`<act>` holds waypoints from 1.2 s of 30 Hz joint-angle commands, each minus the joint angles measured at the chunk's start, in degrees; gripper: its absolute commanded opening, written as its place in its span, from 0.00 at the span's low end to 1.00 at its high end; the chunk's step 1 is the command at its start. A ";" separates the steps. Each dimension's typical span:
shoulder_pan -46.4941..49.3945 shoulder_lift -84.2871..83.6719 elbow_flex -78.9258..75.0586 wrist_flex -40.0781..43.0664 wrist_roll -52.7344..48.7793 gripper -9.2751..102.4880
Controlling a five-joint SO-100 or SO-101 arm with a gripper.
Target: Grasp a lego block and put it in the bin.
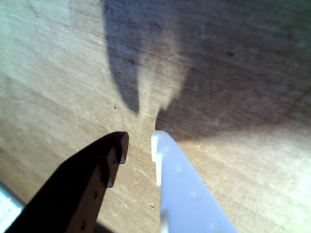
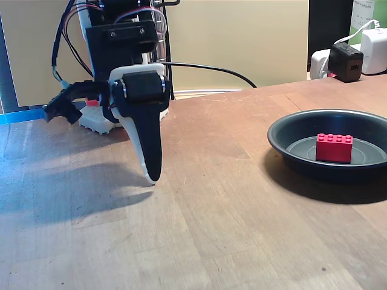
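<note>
Hand (image 1: 138, 141) narrowly parted, empty; bright red studded lego block (image 2: 334, 147) inside bin (image 2: 290, 158).

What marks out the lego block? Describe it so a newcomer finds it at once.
In the fixed view, look to the right of the wooden table for the wide, shallow dark round bin. Inside it rests the lego block, a small bright red brick. Nothing else lies in the pan, and the black charger cube sits further back, outside it.
</note>
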 commanded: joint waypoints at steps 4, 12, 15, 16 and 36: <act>0.26 4.75 4.83 0.00 -0.09 0.08; 0.35 8.96 8.96 -0.09 -0.09 0.08; 0.35 11.34 10.46 0.53 -0.09 0.08; 0.35 12.13 11.07 0.53 -0.09 0.08; 0.97 14.59 12.92 0.62 9.67 0.08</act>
